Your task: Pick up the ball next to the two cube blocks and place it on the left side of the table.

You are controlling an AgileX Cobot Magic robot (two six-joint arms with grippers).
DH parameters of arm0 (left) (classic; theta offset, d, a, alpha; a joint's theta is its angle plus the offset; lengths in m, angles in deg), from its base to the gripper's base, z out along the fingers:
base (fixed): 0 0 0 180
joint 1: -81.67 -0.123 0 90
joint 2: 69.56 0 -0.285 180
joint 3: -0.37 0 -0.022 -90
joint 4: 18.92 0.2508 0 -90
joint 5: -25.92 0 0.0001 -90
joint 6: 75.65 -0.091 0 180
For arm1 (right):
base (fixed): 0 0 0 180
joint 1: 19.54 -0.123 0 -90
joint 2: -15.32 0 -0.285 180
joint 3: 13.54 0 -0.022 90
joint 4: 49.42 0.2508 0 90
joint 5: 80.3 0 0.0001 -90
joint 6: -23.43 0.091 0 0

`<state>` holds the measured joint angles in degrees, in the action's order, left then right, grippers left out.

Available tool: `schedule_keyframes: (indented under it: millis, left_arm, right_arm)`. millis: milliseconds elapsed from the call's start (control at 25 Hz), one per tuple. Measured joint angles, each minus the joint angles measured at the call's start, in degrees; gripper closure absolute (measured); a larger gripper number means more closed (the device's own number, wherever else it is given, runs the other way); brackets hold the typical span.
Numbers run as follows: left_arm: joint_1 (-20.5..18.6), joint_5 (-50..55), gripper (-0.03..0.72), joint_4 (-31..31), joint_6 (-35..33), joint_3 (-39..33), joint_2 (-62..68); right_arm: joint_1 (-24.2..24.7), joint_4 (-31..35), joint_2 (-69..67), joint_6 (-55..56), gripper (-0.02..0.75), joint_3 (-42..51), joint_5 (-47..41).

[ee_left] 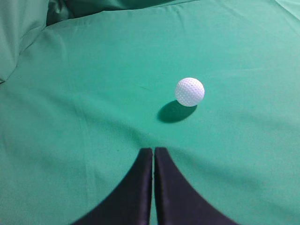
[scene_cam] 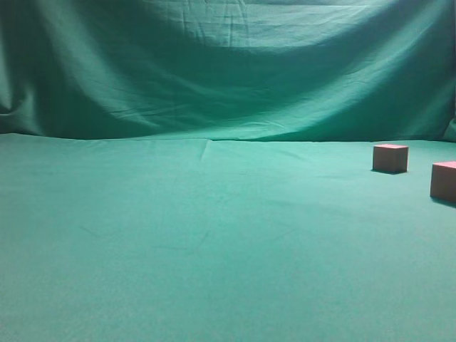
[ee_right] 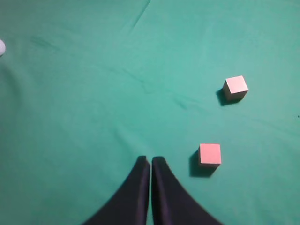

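The white dimpled ball [ee_left: 190, 91] lies alone on the green table [ee_left: 93, 117] in the left wrist view, ahead of and slightly right of my left gripper [ee_left: 153, 151], which is shut and empty above the cloth. A sliver of the ball [ee_right: 1, 47] shows at the left edge of the right wrist view. The two cube blocks [ee_right: 235, 87] [ee_right: 209, 154] lie right of my right gripper [ee_right: 151, 160], which is shut and empty. In the exterior view the cubes [scene_cam: 390, 157] [scene_cam: 443, 180] sit at the far right; the ball and both grippers are out of that view.
The wrinkled green backdrop [scene_cam: 228, 64] rises behind the table [scene_cam: 199, 235]. Folded cloth [ee_left: 23, 33] rises at the upper left of the left wrist view.
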<state>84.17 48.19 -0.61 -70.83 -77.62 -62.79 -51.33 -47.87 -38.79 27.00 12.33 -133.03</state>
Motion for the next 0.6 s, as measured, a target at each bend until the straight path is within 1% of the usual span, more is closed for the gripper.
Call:
schedule_keyframes:
  millis: [160, 360, 480, 600]
  left_arm:
    - [0.0, 0.0, 0.688, 0.0, 0.0, 0.0, 0.0]
    - [0.0, 0.0, 0.688, 0.0, 0.0, 0.0, 0.0]
    - [0.0, 0.0, 0.688, 0.0, 0.0, 0.0, 0.0]
    - [0.0, 0.0, 0.688, 0.0, 0.0, 0.0, 0.0]
  right_arm:
    - [0.0, 0.0, 5.7, 0.0, 0.738, 4.7, 0.7]
    - [0.3, -1.6, 13.9, 0.0, 0.738, 13.2, 8.3]
    - [3.3, -2.2, 20.3, 0.0, 0.738, 19.6, 15.3]
    - [9.3, -2.2, 27.1, 0.0, 0.738, 25.5, 19.4]
